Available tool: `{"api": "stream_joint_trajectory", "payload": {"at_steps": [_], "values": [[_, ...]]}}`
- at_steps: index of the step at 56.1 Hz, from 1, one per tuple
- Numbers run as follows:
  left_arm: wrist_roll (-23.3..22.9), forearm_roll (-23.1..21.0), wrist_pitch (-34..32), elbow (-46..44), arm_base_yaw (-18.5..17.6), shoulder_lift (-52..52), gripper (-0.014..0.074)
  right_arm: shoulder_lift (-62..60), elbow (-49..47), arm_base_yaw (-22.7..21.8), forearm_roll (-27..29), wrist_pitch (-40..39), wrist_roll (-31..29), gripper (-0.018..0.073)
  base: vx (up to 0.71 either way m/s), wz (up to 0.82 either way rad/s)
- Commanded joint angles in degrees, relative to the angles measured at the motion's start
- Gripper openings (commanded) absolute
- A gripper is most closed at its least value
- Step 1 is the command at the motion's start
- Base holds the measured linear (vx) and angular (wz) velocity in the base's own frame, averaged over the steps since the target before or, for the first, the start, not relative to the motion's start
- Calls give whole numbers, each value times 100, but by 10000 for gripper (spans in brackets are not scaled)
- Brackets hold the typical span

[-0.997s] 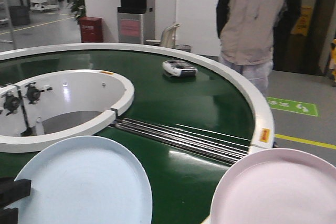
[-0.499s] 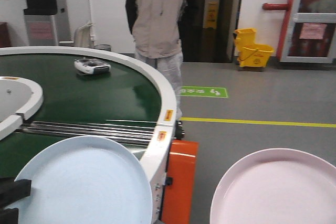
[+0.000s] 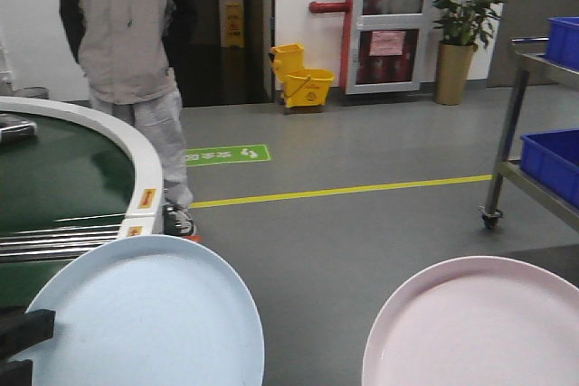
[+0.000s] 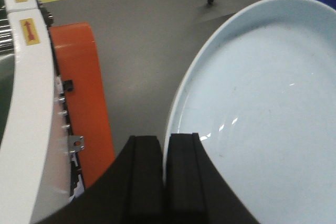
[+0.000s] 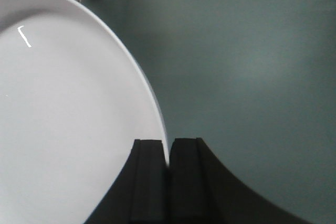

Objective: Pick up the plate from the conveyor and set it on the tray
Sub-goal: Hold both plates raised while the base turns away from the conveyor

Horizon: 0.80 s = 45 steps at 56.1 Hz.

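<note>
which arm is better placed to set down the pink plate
Right: the right gripper clamps the pink plate by its rim; the left gripper holds a blue plate.

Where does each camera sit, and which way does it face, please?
Front: on the robot, facing forward over floor beside the conveyor; blue plate bottom left, pink plate bottom right.
Left wrist: behind the left gripper, shut on the blue plate's rim.
Right wrist: behind the right gripper, shut on the pink plate's rim.
Shared: each plate appears in front and wrist views.
</note>
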Motion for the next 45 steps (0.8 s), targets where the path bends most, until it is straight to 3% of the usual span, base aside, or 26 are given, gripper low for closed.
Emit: {"api": "stream_joint_trajectory", "payload": {"at_steps": [1, 45], "values": [[-21, -94, -472, -180, -19, -63, 3, -4, -163, -32, 29, -420, -18, -9, -1, -50], [-21, -94, -471, -180, -19, -62, 3, -4, -163, -32, 28, -412, -18, -9, 18, -59]]}}
